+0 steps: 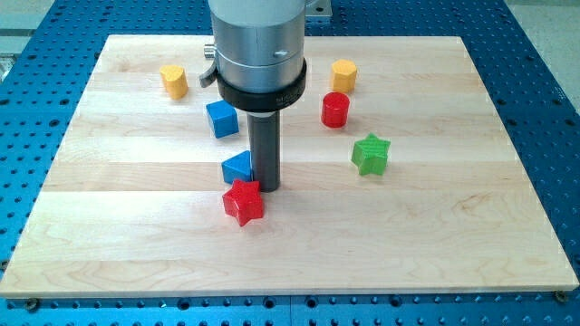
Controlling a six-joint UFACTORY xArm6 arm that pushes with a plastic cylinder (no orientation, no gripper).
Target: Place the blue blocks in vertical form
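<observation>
My arm ends in a straight dark rod, not a claw, so no opening, closing or clamping shows here. My tip (266, 187) rests on the wooden tabletop (435, 235), a little to the view's left of its middle. The wide metal housing above the rod hides part of the tabletop's top edge.

Two blue blocks are in view. The blue cube (222, 119) sits above and to the left of my tip, apart from it, tilted slightly against the tabletop's edges. The second blue block (238, 167) sits just left of the rod, touching it or very nearly so; the rod hides its right side, so I cannot make out its full shape. The cube lies closer to the top edge than this block and a little further left, so the pair runs roughly top to bottom with a slight slant.

The red star (243, 201) lies just below the second blue block and just below-left of my tip; whether they touch I cannot tell.

The red cylinder (335, 109) stands to the right of the rod, nearer the top edge, with a yellow block (343, 75) just above it. Another yellow block (174, 81) sits toward the top left corner. The green star (370, 154) lies right of my tip, well apart.
</observation>
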